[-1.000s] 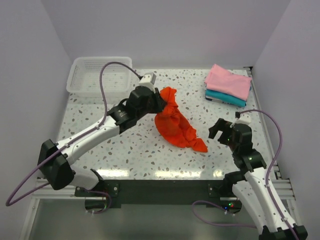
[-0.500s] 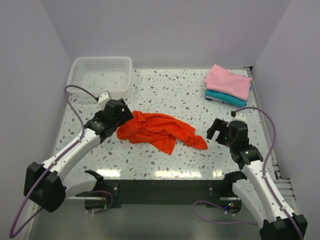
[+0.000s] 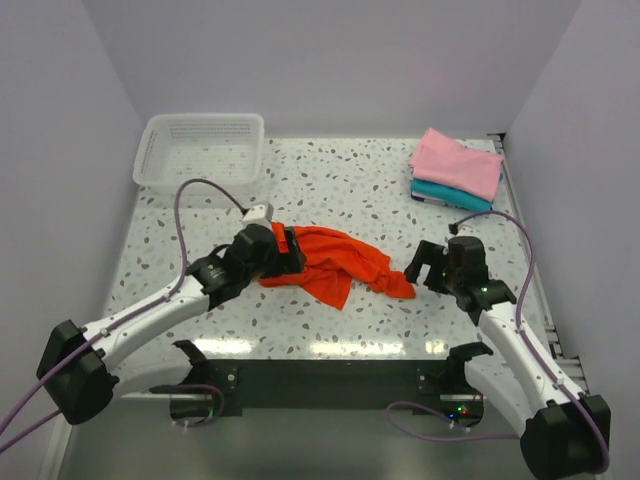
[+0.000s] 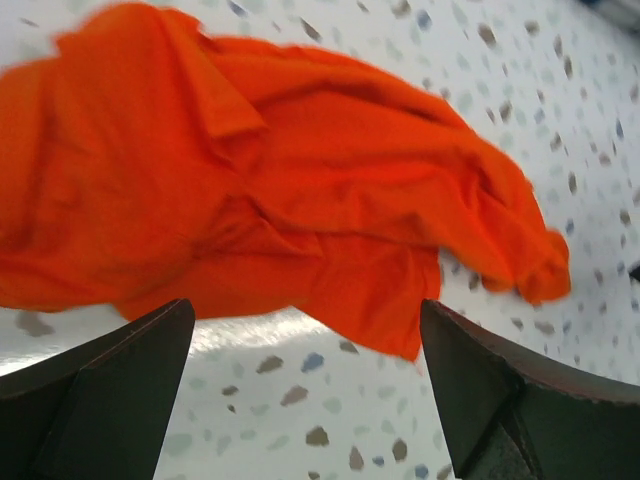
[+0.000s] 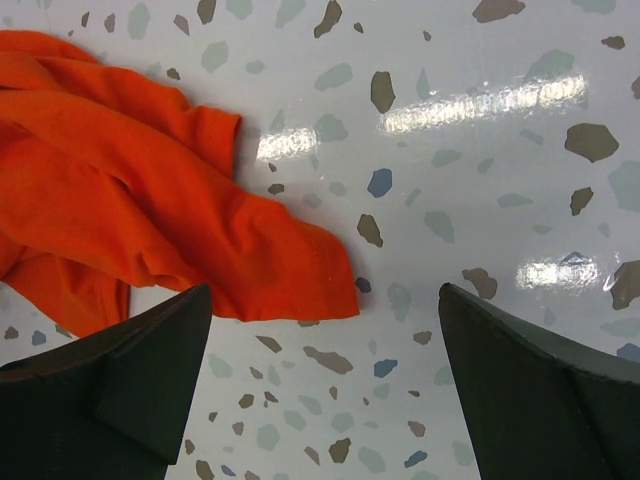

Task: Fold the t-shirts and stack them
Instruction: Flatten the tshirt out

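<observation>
A crumpled orange-red t-shirt (image 3: 335, 262) lies loose on the speckled table near its middle; it also fills the top of the left wrist view (image 4: 270, 190) and the left of the right wrist view (image 5: 130, 220). My left gripper (image 3: 288, 252) hovers at the shirt's left end, jaws wide open with the shirt's edge and table showing between them (image 4: 305, 390). My right gripper (image 3: 425, 265) is open just right of the shirt's pointed right tip (image 5: 325, 380), not touching it. At the back right a folded pink t-shirt (image 3: 458, 163) rests on a folded teal t-shirt (image 3: 450, 196).
A white mesh basket (image 3: 200, 150) stands at the table's (image 3: 330, 185) back left corner. Grey walls close in the back and both sides. The table's near edge runs along a black rail (image 3: 330, 375) between the arm bases.
One second ago my left gripper held the orange-red shirt hanging above the table. It has let go; the shirt now lies spread low. The left arm swung back toward the shirt's left end.
</observation>
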`<state>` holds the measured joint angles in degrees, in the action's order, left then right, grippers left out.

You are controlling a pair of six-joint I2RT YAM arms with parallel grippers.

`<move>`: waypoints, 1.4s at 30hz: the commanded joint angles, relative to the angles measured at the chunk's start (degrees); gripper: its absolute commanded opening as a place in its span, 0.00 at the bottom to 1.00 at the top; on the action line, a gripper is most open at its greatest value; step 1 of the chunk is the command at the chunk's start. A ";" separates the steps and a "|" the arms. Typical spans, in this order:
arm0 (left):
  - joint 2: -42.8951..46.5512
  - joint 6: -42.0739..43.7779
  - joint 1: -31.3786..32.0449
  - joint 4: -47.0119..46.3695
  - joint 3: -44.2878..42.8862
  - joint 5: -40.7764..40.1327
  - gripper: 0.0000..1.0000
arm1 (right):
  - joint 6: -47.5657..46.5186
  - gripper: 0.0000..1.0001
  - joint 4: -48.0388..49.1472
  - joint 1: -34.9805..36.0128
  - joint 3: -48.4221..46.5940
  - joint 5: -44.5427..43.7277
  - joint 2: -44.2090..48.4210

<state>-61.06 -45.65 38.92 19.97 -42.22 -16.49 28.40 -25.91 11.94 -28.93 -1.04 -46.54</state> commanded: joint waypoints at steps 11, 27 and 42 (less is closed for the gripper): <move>-22.78 5.22 18.37 -8.72 -8.57 7.88 1.00 | 0.78 0.99 -2.65 -0.08 -1.75 -3.53 1.54; -39.57 1.36 25.33 8.24 -21.24 -0.90 0.79 | 1.30 0.99 -1.07 -0.08 0.89 -4.24 1.63; -44.76 -4.27 25.42 14.22 -25.19 -6.71 0.60 | 1.48 0.99 -0.63 0.01 1.33 -3.88 1.72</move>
<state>-104.42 -47.57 64.16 31.22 -64.77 -20.03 29.04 -28.12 11.94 -27.90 -3.75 -45.60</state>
